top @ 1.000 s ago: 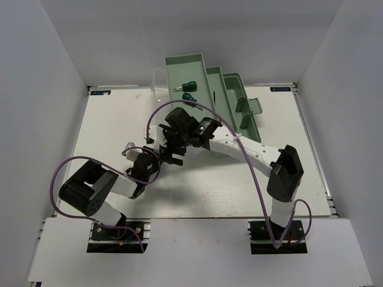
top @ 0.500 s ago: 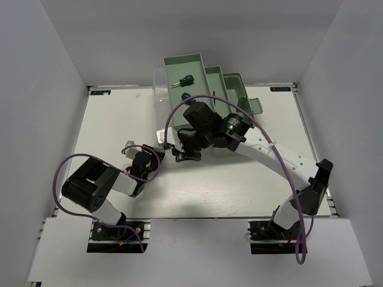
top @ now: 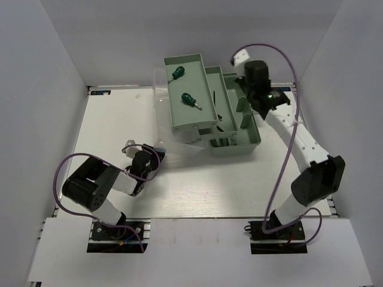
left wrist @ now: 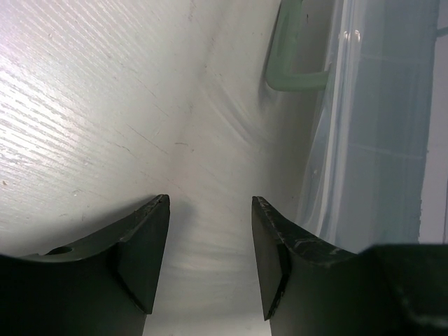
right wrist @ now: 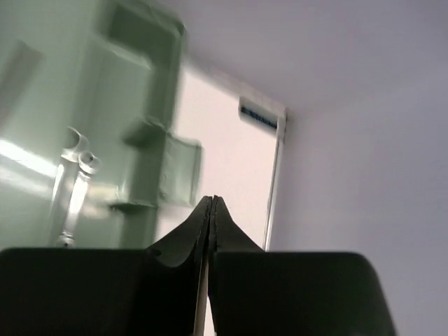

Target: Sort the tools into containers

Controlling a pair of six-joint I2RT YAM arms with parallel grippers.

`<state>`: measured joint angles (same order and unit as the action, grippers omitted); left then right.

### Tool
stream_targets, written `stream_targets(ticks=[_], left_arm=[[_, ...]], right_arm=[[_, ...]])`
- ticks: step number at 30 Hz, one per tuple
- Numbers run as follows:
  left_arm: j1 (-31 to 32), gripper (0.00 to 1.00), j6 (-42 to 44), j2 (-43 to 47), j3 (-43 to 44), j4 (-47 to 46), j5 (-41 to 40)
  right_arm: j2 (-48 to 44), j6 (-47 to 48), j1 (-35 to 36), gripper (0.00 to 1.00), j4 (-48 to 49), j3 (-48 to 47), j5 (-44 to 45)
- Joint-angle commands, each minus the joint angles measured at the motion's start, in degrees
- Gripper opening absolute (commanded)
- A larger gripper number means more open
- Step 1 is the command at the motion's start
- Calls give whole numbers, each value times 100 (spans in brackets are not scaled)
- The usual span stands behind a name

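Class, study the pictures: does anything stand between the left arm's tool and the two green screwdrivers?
Yes. The toolbox's clear lid lies on the table just ahead of the open left tool. Beyond it rises the wall of the tray holding both screwdrivers.

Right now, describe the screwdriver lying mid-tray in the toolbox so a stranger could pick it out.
Look to the mint-green toolbox at the far side, then to its big left tray. Two green-handled screwdrivers lie there: the near screwdriver sits mid-tray, toward the front, while the far screwdriver lies close to the back wall.
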<state>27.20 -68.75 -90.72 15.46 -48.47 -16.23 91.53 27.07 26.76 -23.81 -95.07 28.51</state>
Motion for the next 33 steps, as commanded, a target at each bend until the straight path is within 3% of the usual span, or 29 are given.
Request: stream_targets(ticks=[1, 2, 4, 5, 18, 23, 33], left_arm=[[-13, 61, 273, 10, 325, -444, 286], [-13, 61, 396, 10, 326, -496, 383], [-66, 61, 529, 10, 378, -601, 488], [-66, 61, 599, 10, 431, -655, 567], [-171, 61, 1126, -60, 914, -1146, 1235], [-171, 60, 1189, -525, 1634, -1350, 1833], [-57, 59, 1356, -824, 2969, -1104, 2756]], right_arm=[[575, -957, -917, 0, -1052, 23, -832], [873, -1071, -1441, 0, -1464, -72, -1091], [1242, -1406, -1726, 0, -1766, -135, -1662], [1454, -1406, -1979, 0, -2089, -118, -2413], [2721, -1476, -2518, 0, -2382, 199, -6687], [2730, -1424, -2509, 0, -2330, 330, -7166], [2563, -1687, -2501, 0, -1856, 507, -7018]])
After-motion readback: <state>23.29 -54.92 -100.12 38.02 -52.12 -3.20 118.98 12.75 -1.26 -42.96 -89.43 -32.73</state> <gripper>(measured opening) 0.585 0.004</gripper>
